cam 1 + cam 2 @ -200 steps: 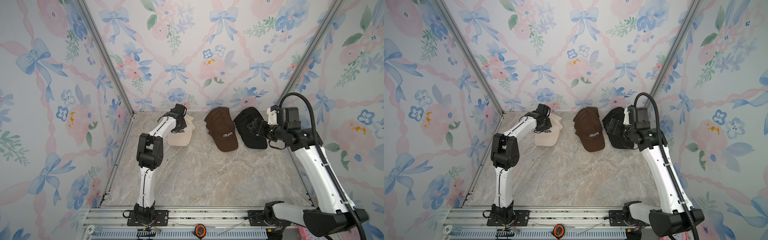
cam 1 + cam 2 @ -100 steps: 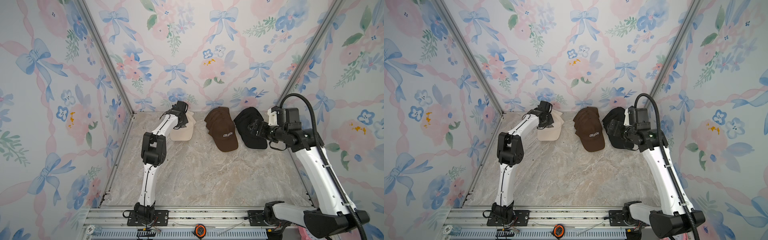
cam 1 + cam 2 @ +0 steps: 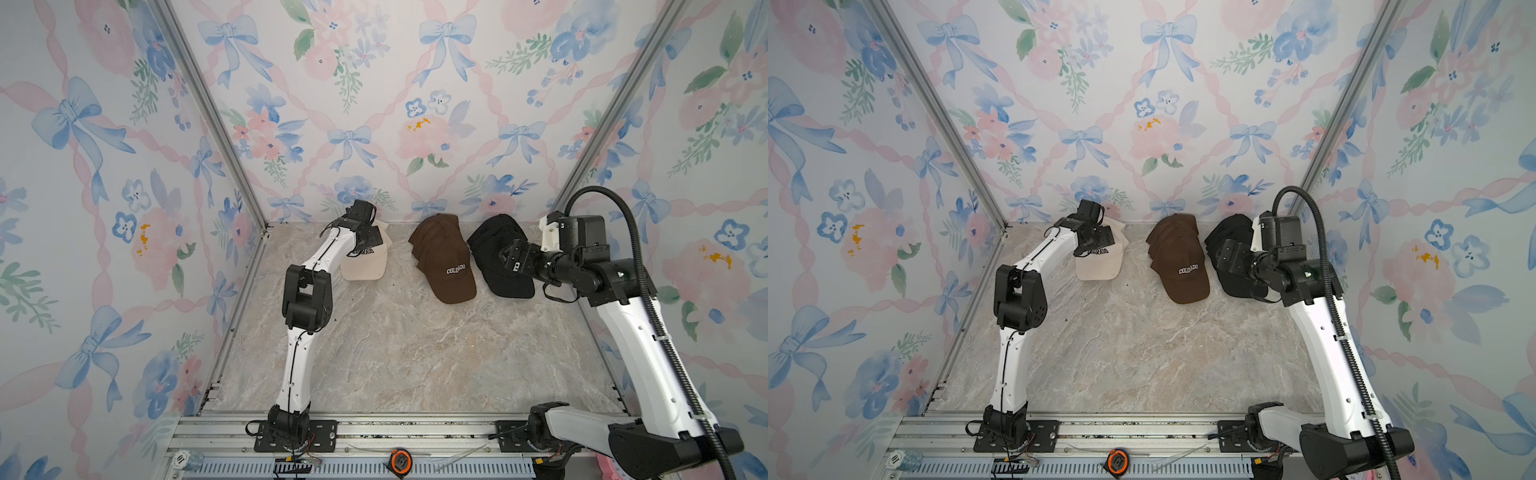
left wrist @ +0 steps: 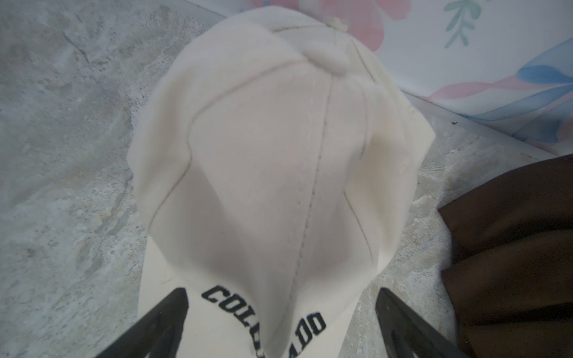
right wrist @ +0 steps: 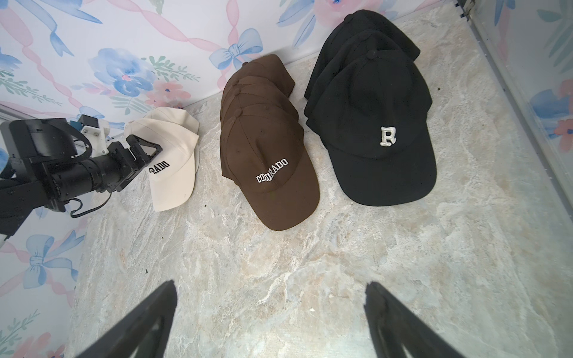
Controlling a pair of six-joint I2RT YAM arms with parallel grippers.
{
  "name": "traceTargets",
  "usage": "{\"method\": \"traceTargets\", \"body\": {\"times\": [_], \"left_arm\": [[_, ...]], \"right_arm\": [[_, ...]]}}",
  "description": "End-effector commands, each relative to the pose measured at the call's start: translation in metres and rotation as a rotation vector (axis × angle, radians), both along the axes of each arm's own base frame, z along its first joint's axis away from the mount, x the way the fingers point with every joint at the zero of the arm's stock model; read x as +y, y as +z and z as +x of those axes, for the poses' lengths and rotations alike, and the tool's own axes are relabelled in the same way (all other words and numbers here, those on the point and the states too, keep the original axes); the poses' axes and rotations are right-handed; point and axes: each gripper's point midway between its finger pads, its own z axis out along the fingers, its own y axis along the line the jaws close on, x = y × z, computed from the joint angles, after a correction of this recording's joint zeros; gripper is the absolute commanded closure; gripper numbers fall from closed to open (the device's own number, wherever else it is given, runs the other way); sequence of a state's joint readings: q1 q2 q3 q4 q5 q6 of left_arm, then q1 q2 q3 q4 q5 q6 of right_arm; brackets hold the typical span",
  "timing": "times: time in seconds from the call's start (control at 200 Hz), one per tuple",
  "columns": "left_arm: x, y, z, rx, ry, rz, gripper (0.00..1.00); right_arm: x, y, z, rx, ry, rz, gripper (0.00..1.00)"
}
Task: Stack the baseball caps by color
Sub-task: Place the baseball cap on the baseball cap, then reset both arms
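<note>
Papered on three sides with wallpaper [image 3: 374, 104] of blue bows, pink ribbons and pink flowers on white. Joined at both back corners by slanting metal posts [image 3: 208, 112]. Floored with beige marbled stone [image 3: 395, 345] across the lower middle of the frame. Edged along the bottom by a metal rail [image 3: 415, 432]. Lit softly and evenly.

we see three stacks in a row along the back wall [image 3: 374, 124]: the "colorado" caps with dark lettering [image 3: 368, 259] on the left, the "colorado" caps with white lettering [image 3: 446, 257] in the middle, the "r" caps [image 5: 372, 124] on the right. the left gripper [image 4: 279, 325] hangs over the left stack, and the right gripper [image 3: 509, 259] is above the right one.
</note>
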State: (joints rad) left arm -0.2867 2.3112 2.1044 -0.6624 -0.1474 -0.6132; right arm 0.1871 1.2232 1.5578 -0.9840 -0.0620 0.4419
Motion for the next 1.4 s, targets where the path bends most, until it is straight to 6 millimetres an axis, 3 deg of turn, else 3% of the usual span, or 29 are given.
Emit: {"method": "traceTargets", "body": {"times": [0.0,0.21,0.36,0.725,0.89,1.05,1.205,1.24,1.395], "left_arm": [[0.002,0.056,-0.011,-0.077,-0.024,-0.011,0.02],[0.015,0.094,-0.033,-0.128,-0.03,0.011,0.02],[0.04,0.105,-0.058,-0.135,-0.015,0.104,0.02],[0.114,0.12,-0.159,-0.238,0.048,0.158,0.02],[0.142,0.117,-0.208,-0.256,0.064,0.244,0.02],[0.165,0.112,-0.239,-0.303,0.119,0.336,0.02],[0.164,0.108,-0.248,-0.425,0.099,0.348,0.02],[0.166,0.095,-0.252,-0.424,0.102,0.352,0.02],[0.168,0.08,-0.255,-0.485,0.104,0.376,0.02]], "right_arm": [[0.0,0.004,0.0,-0.009,0.007,-0.01,0.04],[0.001,-0.002,0.005,-0.007,0.021,-0.01,0.04],[0.0,-0.009,0.005,-0.002,0.029,-0.013,0.04],[-0.016,-0.027,-0.005,0.001,-0.008,-0.049,0.04],[-0.022,-0.032,-0.006,-0.006,-0.029,-0.066,0.04],[-0.03,-0.045,-0.008,0.002,-0.048,-0.117,0.04],[-0.046,-0.054,-0.011,-0.045,-0.108,-0.19,0.04],[-0.047,-0.055,-0.012,-0.06,-0.108,-0.197,0.04],[-0.05,-0.061,-0.016,-0.145,-0.1,-0.227,0.04]]}}
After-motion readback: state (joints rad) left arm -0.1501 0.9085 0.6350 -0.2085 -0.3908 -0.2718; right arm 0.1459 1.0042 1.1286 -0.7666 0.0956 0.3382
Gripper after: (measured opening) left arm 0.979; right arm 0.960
